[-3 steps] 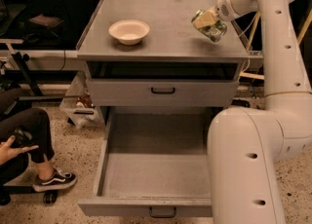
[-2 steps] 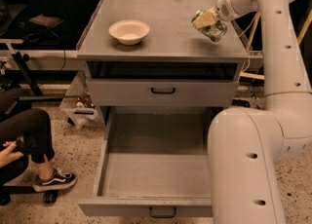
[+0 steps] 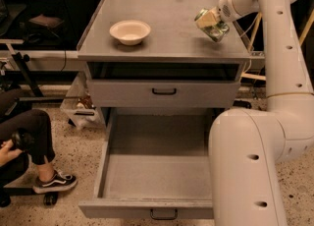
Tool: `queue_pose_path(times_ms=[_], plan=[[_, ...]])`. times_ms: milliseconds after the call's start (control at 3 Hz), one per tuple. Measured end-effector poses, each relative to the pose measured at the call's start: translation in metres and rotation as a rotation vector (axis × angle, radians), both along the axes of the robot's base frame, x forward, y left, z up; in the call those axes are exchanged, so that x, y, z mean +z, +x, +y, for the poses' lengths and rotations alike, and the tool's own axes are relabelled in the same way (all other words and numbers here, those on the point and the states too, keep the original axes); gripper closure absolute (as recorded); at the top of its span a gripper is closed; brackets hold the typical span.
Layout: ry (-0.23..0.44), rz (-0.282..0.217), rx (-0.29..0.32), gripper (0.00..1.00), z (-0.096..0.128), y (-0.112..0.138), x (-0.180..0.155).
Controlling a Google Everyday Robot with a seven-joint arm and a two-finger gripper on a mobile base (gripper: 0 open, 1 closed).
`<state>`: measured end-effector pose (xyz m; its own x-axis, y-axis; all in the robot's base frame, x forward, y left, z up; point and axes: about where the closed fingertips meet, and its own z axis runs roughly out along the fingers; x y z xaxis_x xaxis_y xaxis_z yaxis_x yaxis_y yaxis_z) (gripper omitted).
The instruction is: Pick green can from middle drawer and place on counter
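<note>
1. Robot arm (image 3: 245, 171): large white link, lower right of frame, covering the right-hand corner of item 2.
2. Middle drawer (image 3: 147, 208): deep grey metal, pulled fully open at bottom centre; small dark handle (image 3: 163, 214) on its front.
3. Seated person's leg and sneaker (image 3: 54, 181): lower left, on the speckled floor (image 3: 73, 141).
4. Upper drawer front (image 3: 127, 95): shallower, grey, black handle, centre of frame.
5. Counter (image 3: 171, 23): flat grey cabinet top, upper centre.
6. Cream bowl (image 3: 130, 32): upright on the counter, left of centre.
7. Green can (image 3: 218, 32): upper right, tilted, over the counter's right edge; contact with the surface cannot be told.
8. Gripper (image 3: 211, 23): upper right, jaws opening around the green can.
</note>
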<state>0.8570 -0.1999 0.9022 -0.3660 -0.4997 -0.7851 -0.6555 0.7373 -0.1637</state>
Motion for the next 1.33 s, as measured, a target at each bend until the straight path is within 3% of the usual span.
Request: queue_pose_path(times_ms=[333, 1000, 1333], plan=[[0.0, 0.0, 0.0, 0.0, 0.0, 0.0, 0.0], [-0.011, 0.002, 0.012, 0.0, 0.005, -0.001, 0.001], [-0.069, -0.012, -0.019, 0.0, 0.003, -0.016, 0.045]])
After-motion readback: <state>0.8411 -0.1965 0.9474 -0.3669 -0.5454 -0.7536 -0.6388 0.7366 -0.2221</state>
